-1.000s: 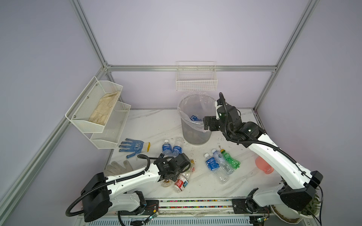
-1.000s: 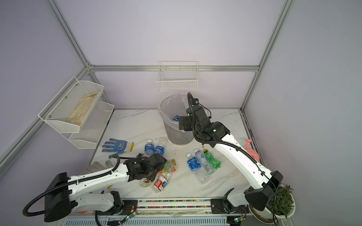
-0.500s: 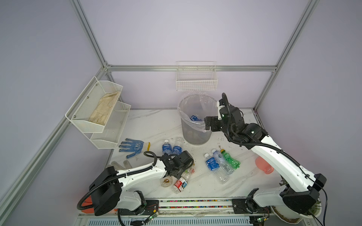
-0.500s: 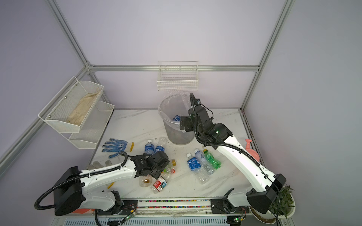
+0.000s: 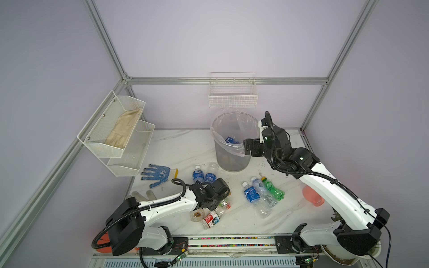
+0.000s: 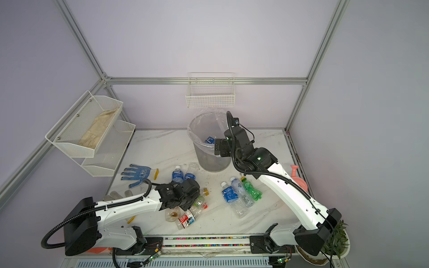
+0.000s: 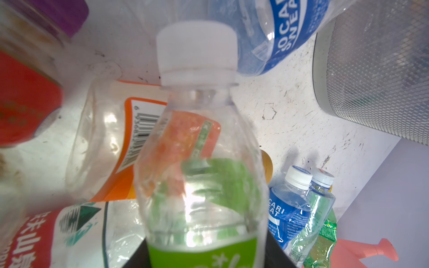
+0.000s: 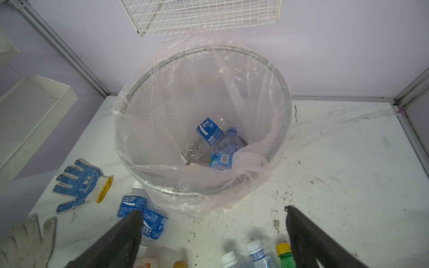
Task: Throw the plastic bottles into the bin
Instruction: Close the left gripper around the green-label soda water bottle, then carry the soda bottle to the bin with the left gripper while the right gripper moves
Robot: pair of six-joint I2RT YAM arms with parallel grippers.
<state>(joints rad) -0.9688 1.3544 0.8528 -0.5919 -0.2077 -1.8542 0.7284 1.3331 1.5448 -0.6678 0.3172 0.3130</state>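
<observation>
The left gripper [image 5: 217, 202], toward 6 o'clock on the table [image 5: 176, 148], is clamped on the body of a green-labelled bottle [image 7: 202, 176]. The bottle's long axis runs across the fingers, with its white cap pointing out to the side. The right gripper [image 8: 212, 211] hangs wide and empty just beside the bin [image 5: 232, 160], at its 4 o'clock. The bin stands at the table's 12 o'clock with two blue-labelled bottles [image 8: 210, 131] lying inside. At 4 o'clock three bottles [image 5: 251, 193] lie side by side, caps toward 11.
</observation>
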